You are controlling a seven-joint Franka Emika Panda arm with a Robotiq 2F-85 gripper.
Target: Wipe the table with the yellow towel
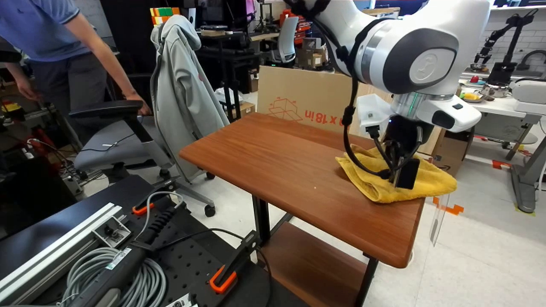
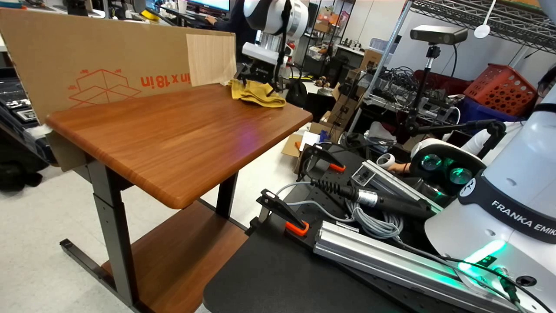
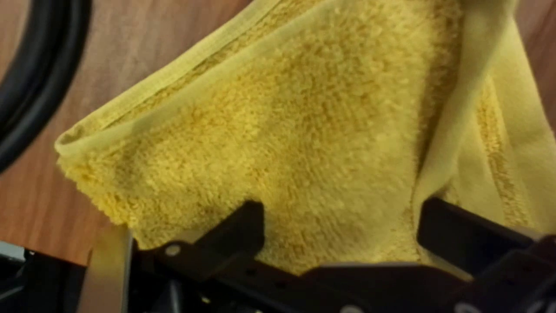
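Above one short edge of the brown wooden table (image 1: 273,149), the white robot arm (image 1: 426,59) bends over from high up and points its wrist down. Its claw (image 3: 342,211) is spread wide, with the two black fingers (image 3: 243,230) well apart and squeezing nothing. Yellow cloth shows in the gap between them. Whether they touch it, I can't tell.

The yellow towel (image 1: 431,179) lies right under the claw, folded and a bit rumpled, at the same short edge. It sits close to the corner beside the big cardboard sheet (image 1: 298,94), which stands up along the long edge. In an exterior view, part of the towel pokes out past the short edge.

From up close, the wrist view shows the towel's fuzzy loops, which are too small to see in both exterior views. In an exterior view, a person (image 1: 64,47) in a blue shirt stands by a grey office chair (image 1: 119,132) with a grey jacket (image 1: 183,81) on its back. In an exterior view, the arm's white base (image 2: 486,230) says FRANKA EMIKA, and next to it a headset (image 2: 447,167) has two round lenses lit green.
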